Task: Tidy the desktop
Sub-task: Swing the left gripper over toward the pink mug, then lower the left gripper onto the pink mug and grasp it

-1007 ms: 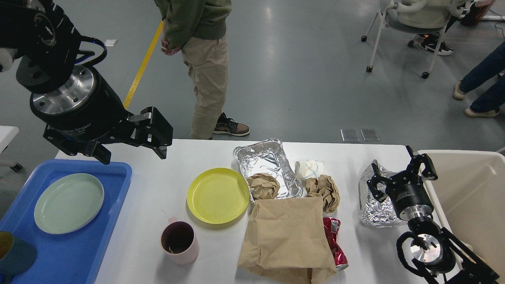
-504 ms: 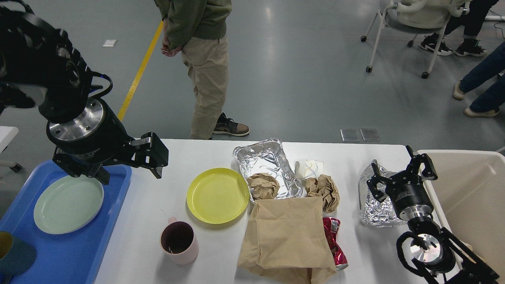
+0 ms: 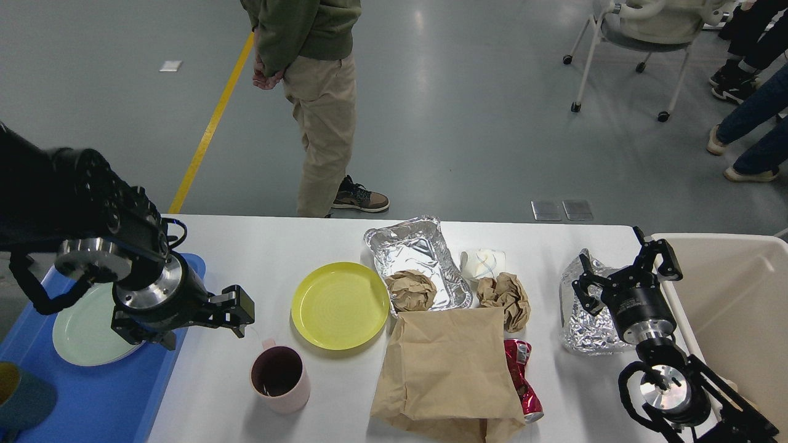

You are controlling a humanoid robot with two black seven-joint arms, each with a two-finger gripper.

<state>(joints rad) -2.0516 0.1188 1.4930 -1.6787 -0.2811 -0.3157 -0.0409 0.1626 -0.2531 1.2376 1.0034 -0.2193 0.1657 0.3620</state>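
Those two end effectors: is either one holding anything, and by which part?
Nothing is held. The left end effector hangs open between the blue tray and pink mug; the right end effector is open above crumpled foil.

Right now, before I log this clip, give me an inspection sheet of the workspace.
Surface: desktop, white, crowded mid and right.
Job's things: yellow plate; pink mug upright; blue tray at left holding a green plate; beige bin at right.
Clutter: foil tray holding a paper ball; second paper ball; brown bag; crushed red can; crumpled foil; white wad.
Grippers: left claw open, empty, at the tray's edge; right claw open, above the foil.
Cables: black loops on both arms.
Surroundings: standing person; wheeled chair.
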